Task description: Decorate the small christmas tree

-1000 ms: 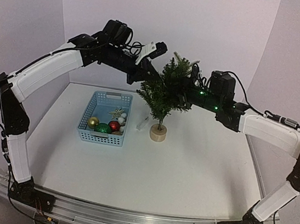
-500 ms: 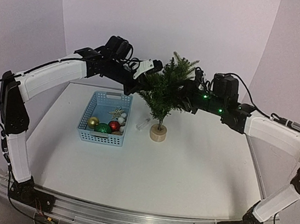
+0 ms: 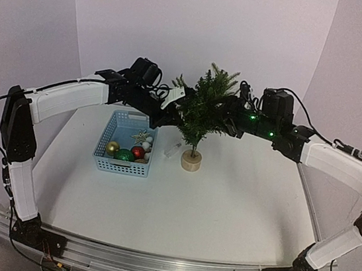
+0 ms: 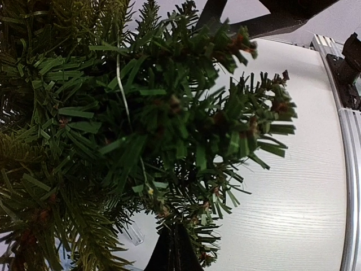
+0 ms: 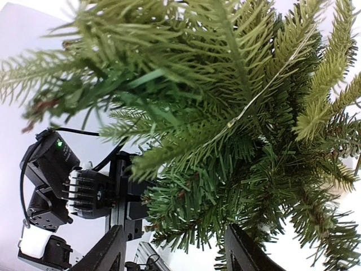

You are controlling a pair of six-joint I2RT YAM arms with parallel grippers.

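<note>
The small christmas tree [image 3: 203,106] stands upright on its pale wooden disc base [image 3: 191,162] in the middle of the table. My left gripper [image 3: 179,108] is pushed into its left side, and in the left wrist view it [image 4: 172,251] is shut under the branches [image 4: 169,113]. A thin light wire [image 4: 120,84] runs down through the needles toward the tips; whether it is pinched is hidden. My right gripper [image 3: 227,120] is at the tree's right side, open [image 5: 177,251], with a branch [image 5: 192,197] between its fingers. The same wire [image 5: 265,84] crosses the upper branches.
A light blue basket [image 3: 111,130] left of the tree holds gold, green and red balls, a star and white pieces. A small clear plastic piece [image 3: 172,150] lies between basket and tree base. The left arm's wrist [image 5: 84,192] sits just left of the tree.
My right gripper's fingers have spread apart. My left gripper has dropped lower into the tree's foliage. The tree stays in place.
</note>
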